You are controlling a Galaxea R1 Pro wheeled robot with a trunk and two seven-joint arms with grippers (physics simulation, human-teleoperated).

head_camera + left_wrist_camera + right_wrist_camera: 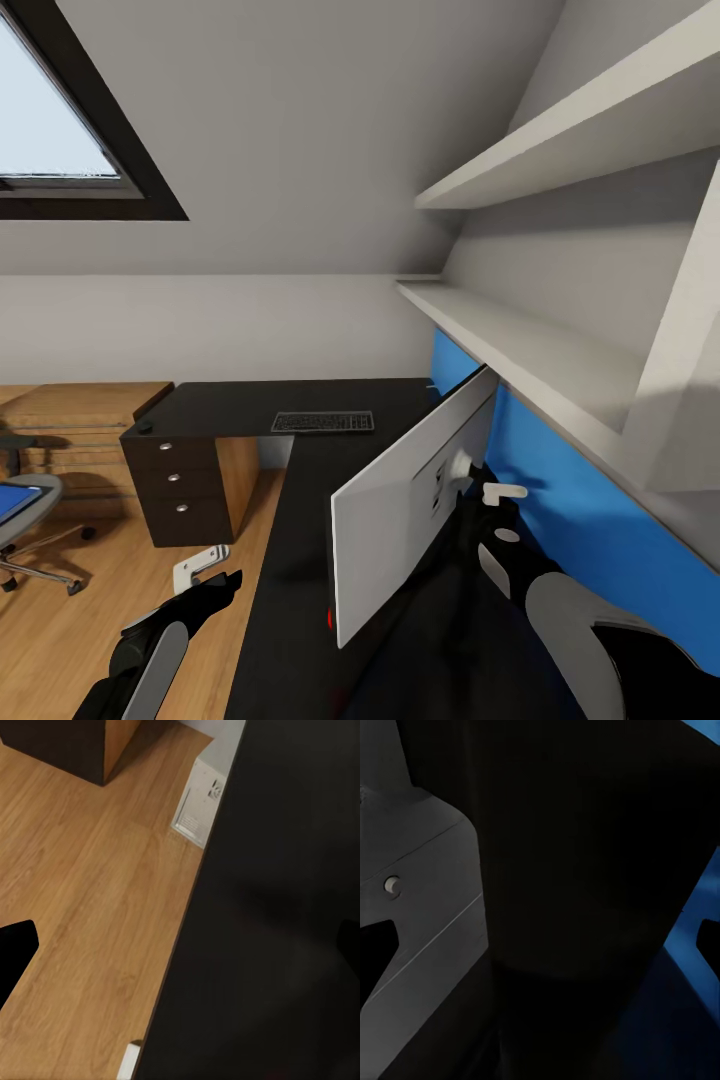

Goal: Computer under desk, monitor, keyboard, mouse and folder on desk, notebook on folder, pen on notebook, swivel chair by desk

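The swivel chair [25, 510] is cut off at the left edge of the head view. The right gripper is visible at the monitor's back. The computer [201, 804] is half hidden under the desk [277, 907].

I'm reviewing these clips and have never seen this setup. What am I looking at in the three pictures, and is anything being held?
It is a simulated two-armed robot. The head view looks down over a black desk. On it lie a keyboard and a monitor, silver back toward us. The right gripper is at the monitor's back; whether it grips is unclear. The left gripper hangs over the wood floor, holding nothing visible. A swivel chair carries a blue folder. The left wrist camera shows the computer under the desk.
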